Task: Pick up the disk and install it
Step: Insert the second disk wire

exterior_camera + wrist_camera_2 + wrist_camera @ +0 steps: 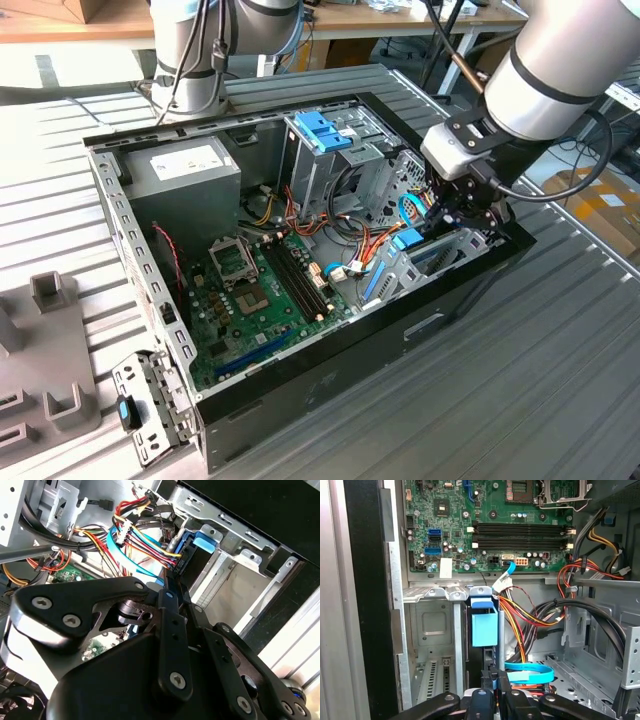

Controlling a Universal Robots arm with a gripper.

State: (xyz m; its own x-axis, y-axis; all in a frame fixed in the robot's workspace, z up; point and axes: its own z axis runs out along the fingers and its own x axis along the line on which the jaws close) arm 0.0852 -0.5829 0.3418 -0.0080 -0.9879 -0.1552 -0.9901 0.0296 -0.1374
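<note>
Computer case [440, 325]: black painted sheet metal outside, semi-gloss; bare grey galvanised steel inside, matt.
Motherboard [490, 525]: green lacquered board, slight sheen, with black plastic slots.
Power supply box [185, 185]: dull grey metal with a white paper label.
Blue bracket [322, 130]: smooth moulded plastic, satin.
Cables [145, 540]: plastic-sheathed, glossy, in red, yellow, orange and blue.
Gripper [490, 700]: black metal links, matt, with bright steel screws.
Counter [560, 380]: ribbed grey metal, brushed matt.
</note>
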